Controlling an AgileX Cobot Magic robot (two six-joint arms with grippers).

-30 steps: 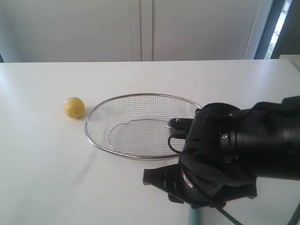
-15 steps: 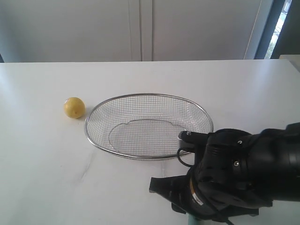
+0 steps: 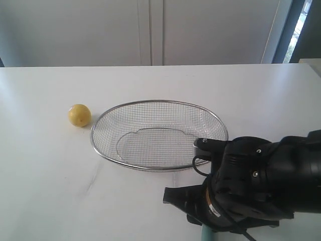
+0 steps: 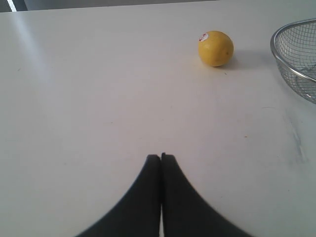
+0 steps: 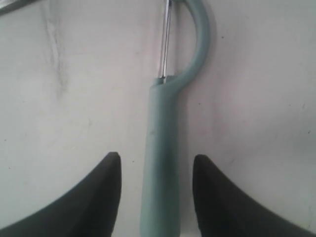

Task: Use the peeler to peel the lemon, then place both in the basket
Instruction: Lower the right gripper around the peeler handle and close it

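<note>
White worktop (image 3: 50, 191), three things on it. The lemon (image 3: 79, 115) sits toward the left edge, and the wire basket (image 3: 155, 101) rests mid-worktop just beside it, not touching. The teal peeler (image 5: 163, 163) lies flat by the near edge.

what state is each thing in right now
basket, upright, empty
lemon, unpeeled, sticker on, resting on the table outside the basket
peeler, lying flat on the table, not gripped
left gripper, fingers shut, holding nothing
right gripper, fingers open astride the peeler handle
</note>
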